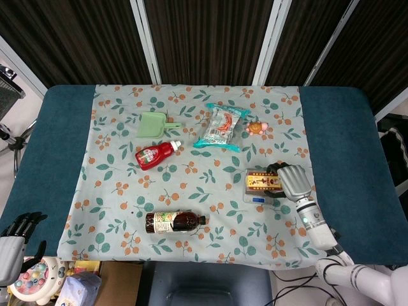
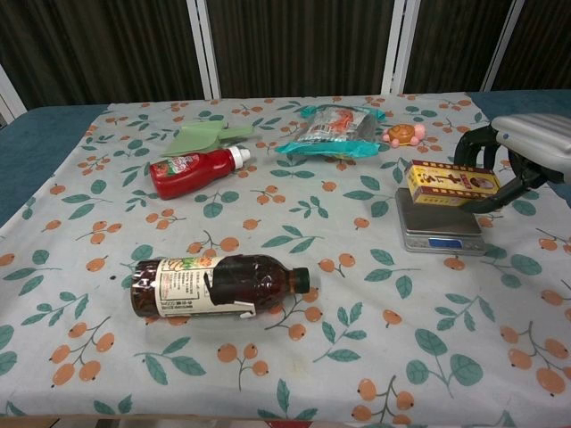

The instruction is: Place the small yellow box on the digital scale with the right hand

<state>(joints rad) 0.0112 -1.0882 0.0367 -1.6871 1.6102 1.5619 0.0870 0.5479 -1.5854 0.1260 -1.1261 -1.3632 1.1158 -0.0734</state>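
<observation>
A floral tablecloth covered the middle of a blue table. On it lay a dark brown bottle on its side near the front, a red ketchup bottle behind it, and a green scoop just beyond. Right of these sat a snack packet and 1 small orange turtle toy.

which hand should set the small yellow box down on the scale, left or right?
Right. The right hand already holds the small yellow rectangular box just above the silver digital scale. The left hand hangs off the table's near-left corner, far from both.
</observation>
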